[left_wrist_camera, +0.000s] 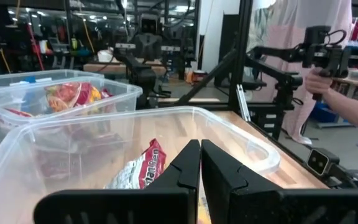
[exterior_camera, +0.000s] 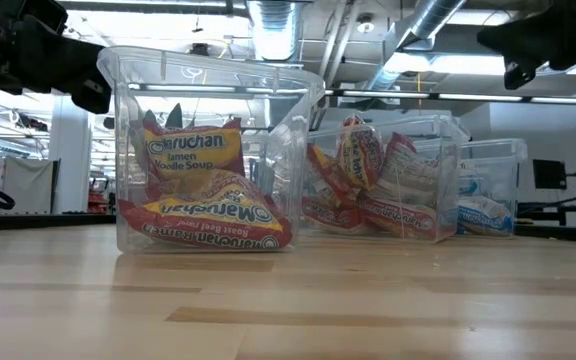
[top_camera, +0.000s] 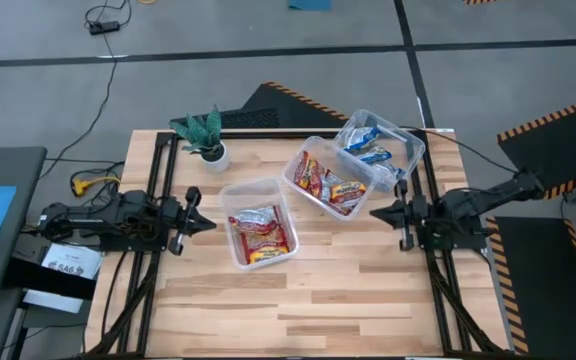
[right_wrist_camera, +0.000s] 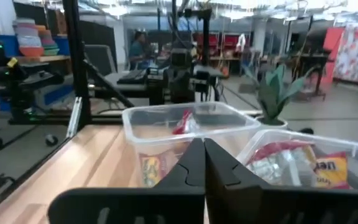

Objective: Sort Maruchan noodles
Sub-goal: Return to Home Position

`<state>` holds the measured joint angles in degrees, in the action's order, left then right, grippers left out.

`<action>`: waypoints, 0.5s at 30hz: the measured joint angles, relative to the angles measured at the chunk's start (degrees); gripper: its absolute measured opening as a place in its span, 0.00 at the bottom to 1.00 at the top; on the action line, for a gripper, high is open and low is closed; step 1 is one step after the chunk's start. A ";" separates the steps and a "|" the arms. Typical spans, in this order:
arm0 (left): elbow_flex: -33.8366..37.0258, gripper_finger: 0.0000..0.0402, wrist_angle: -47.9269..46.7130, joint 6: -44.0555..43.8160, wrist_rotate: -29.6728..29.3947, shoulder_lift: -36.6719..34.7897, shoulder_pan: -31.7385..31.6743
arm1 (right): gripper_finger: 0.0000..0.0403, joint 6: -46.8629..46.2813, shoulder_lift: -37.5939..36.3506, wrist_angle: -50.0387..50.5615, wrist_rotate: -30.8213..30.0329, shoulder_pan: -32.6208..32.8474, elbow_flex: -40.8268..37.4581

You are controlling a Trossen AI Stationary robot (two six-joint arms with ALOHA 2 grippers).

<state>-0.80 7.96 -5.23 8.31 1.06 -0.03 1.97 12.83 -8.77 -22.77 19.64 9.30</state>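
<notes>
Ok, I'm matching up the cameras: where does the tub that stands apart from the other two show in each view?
High view: the lone tub sits left of centre on the table.
Low view: lone tub large, at left.
Left wrist view: lone tub fills the foreground.
Right wrist view: lone tub centre, mid-distance.
Shared landmark: the middle tub, its neighbour in every view.

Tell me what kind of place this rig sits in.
Probably a robotics lab or workshop: exposed ceiling ducts, hazard-striped floor mats, and another robot arm on the benches beyond the wooden table.
</notes>
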 joint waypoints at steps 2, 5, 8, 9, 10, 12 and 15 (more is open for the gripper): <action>0.00 0.00 0.84 0.02 -0.08 0.02 0.00 | 0.02 0.47 -0.68 -0.03 1.96 -2.06 -0.40; -0.02 0.00 1.06 0.03 -0.08 0.00 0.00 | 0.02 1.37 -1.47 2.09 6.18 -5.75 -0.29; -0.02 0.00 0.89 0.04 -0.08 0.00 0.00 | 0.02 0.60 -2.49 4.74 10.23 -9.49 -0.33; -0.03 0.00 0.76 0.04 -0.08 0.00 0.00 | 0.02 0.17 -2.76 5.27 11.33 -10.60 -0.33; -0.04 0.00 0.62 0.04 -0.08 0.00 0.00 | 0.02 -0.12 -2.88 5.59 12.30 -11.67 -0.38; -0.04 0.00 0.30 0.59 -0.11 0.00 0.00 | 0.02 -0.39 -3.01 4.62 13.58 -13.40 -1.47; -0.04 0.00 -0.38 2.50 -0.15 0.00 0.00 | 0.02 -0.42 -3.67 -0.39 15.38 -15.03 -5.76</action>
<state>-0.84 7.58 -2.73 8.16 1.06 -0.03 1.54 9.16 -9.16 -7.39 4.61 3.54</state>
